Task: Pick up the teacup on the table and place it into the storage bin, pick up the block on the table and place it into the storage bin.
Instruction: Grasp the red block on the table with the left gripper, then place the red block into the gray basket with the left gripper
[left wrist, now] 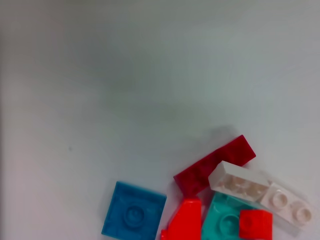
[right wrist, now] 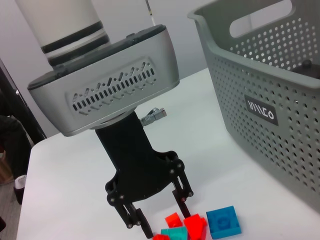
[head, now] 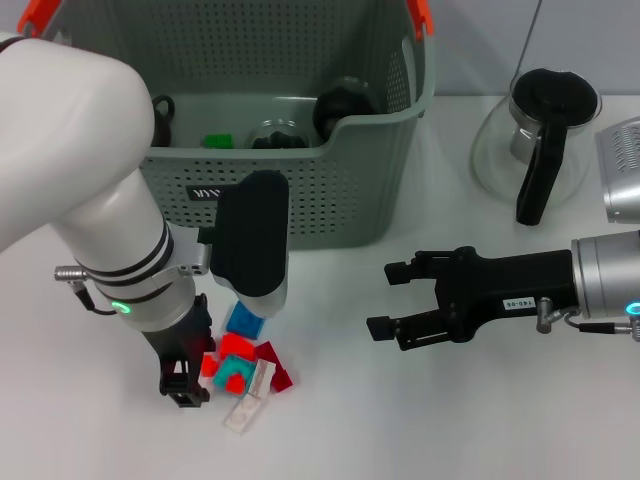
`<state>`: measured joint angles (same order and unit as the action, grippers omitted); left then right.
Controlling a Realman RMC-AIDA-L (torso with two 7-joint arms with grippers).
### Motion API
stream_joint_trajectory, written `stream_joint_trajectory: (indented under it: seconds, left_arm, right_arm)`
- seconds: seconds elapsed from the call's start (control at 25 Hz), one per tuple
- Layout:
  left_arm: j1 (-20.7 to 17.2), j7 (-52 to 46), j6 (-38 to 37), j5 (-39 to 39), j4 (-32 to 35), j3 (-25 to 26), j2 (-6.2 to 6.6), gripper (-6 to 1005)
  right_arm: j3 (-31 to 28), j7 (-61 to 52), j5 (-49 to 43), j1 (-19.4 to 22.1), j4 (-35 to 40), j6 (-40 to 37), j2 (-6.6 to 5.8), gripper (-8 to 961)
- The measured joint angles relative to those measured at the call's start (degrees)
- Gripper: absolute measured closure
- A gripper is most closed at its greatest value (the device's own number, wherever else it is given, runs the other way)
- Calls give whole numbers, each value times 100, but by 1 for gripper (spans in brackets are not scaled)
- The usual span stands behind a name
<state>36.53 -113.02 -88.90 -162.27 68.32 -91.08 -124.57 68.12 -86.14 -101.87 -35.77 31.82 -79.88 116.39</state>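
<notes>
Lower left of head view: left gripper [head: 195,375] pointing down, fingers spread wide, at left edge of block pile [head: 243,362] on white table [head: 420,420], holding nothing. Blue block [left wrist: 134,216] at pile edge. Storage bin [head: 300,190] at upper centre, behind pile. Right gripper [head: 390,300] at centre right, jaws apart, empty, hovering above table.
</notes>
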Motion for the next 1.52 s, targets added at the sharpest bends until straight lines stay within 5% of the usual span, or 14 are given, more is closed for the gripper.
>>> stream_joint_trajectory:
  seconds: [0.48, 0.68, 0.92, 1.12, 1.36, 1.52]
  left_arm:
    - [95, -235, 23, 46, -82, -11, -5, 484]
    - [217, -404, 15, 61, -202, 2, 4, 723]
    - [179, -604, -183, 73, 3, 133, 4, 815]
    - [63, -890, -1012, 528, 631, 1310, 9, 815]
    - [374, -1117, -2658, 2280, 755, 4220, 70, 815]
    - [595, -1514, -2726, 3627, 611, 5335, 359, 816]
  right_arm:
    - [0, 0, 0, 0, 0, 7, -11, 28]
    - [0, 0, 0, 0, 0, 8, -19, 29]
    - [0, 2, 0, -1, 0, 8, -20, 29]
    - [0, 9, 1, -14, 0, 7, -20, 29]
    - [0, 10, 1, -17, 0, -8, -26, 29]
    - [8, 23, 0, -15, -2, -12, -22, 29]
